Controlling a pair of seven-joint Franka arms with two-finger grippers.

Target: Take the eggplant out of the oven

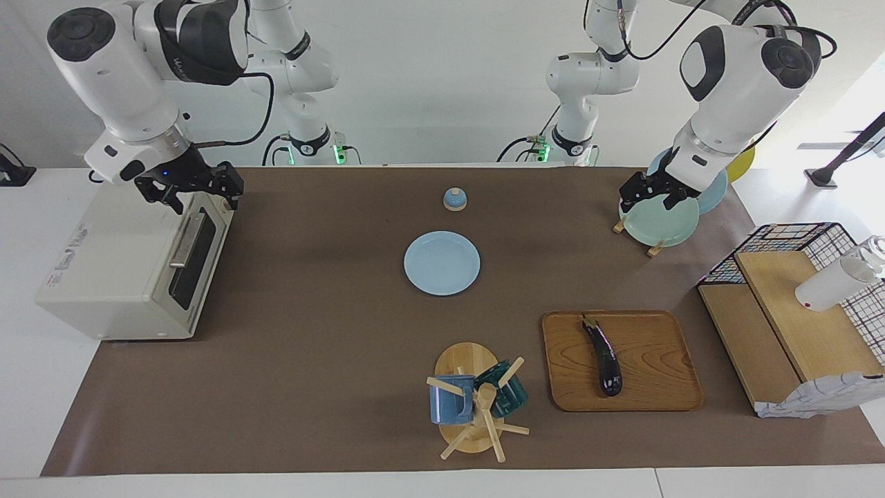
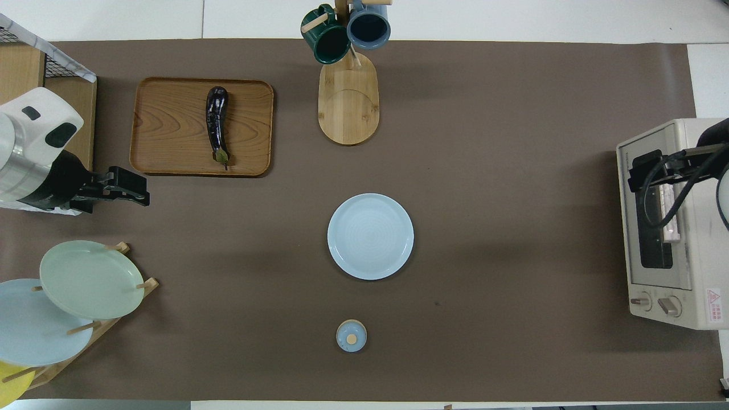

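The slim dark purple eggplant (image 1: 602, 353) lies on the wooden tray (image 1: 657, 387) toward my left arm's end; the boxy cream toaster oven (image 1: 110, 277) sits at my right arm's end.

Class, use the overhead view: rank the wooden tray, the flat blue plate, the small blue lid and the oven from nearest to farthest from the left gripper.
From the left gripper:
1. Wooden tray, just past it, at the left arm's end.
2. Blue plate, mid-table.
3. Small blue lid, close to the robots; its gap roughly matches the plate's, so this ranking is loose.
4. Oven, at the right arm's end.
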